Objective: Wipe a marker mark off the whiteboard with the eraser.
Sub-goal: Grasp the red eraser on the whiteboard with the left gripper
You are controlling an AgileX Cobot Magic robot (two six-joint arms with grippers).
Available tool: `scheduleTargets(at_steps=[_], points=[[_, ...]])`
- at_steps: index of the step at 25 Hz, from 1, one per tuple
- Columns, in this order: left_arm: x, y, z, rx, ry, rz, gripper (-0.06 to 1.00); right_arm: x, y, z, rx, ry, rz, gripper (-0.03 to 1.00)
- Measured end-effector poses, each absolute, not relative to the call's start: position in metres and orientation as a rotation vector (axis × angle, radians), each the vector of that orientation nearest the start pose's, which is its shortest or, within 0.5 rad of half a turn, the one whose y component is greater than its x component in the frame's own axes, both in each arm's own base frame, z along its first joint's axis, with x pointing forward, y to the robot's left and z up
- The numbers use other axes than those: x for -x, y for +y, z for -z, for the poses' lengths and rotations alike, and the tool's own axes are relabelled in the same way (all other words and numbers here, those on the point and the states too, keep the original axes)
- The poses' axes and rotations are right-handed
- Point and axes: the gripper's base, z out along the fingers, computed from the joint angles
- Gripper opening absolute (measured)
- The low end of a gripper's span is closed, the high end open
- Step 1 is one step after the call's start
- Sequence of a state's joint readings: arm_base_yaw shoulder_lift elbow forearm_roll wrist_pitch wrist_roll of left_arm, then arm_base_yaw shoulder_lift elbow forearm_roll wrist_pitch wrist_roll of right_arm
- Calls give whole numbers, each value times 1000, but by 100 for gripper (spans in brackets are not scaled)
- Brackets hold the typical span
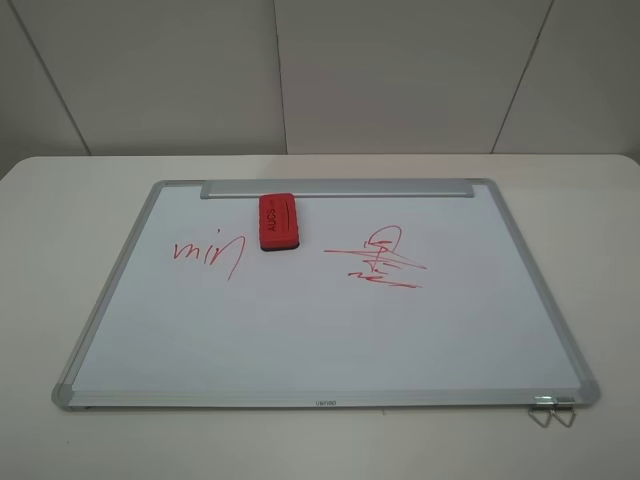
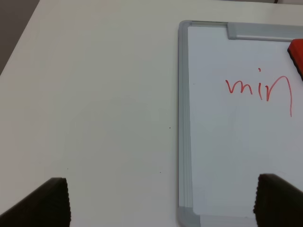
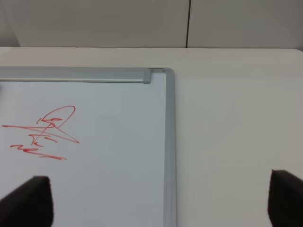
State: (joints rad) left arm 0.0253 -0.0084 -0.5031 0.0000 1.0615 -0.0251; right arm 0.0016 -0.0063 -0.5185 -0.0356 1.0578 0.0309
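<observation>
The whiteboard (image 1: 300, 330) lies flat on the table, with its tray strip (image 1: 340, 188) along the far edge. The red eraser (image 1: 278, 222) rests on the board just below the strip, lettering up. Left of it is the thin red marker mark (image 1: 205, 252), which also shows in the left wrist view as the marker mark (image 2: 258, 90) beside a corner of the eraser (image 2: 297, 54). Neither arm appears in the exterior high view. My left gripper (image 2: 163, 203) is open and empty over the board's left frame. My right gripper (image 3: 158, 201) is open and empty over the right frame.
A denser red scribble (image 1: 378, 258) crossed by horizontal strokes sits on the board's right half, and the right wrist view shows this scribble (image 3: 47, 132) too. Metal clips (image 1: 552, 410) hang at the near right corner. White table (image 1: 60, 250) surrounds the board.
</observation>
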Motion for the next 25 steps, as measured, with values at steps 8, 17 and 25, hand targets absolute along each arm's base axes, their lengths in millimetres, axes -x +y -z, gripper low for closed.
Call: scheduleTargets(at_steps=[8, 17, 25], points=[[7, 0, -278, 51, 2033, 0, 77, 8, -3, -283, -32, 2016, 23, 83], [7, 0, -278, 51, 2033, 0, 77, 8, -3, -283, -32, 2016, 25, 83], [7, 0, -278, 51, 2033, 0, 77, 8, -3, -283, -32, 2016, 25, 83]])
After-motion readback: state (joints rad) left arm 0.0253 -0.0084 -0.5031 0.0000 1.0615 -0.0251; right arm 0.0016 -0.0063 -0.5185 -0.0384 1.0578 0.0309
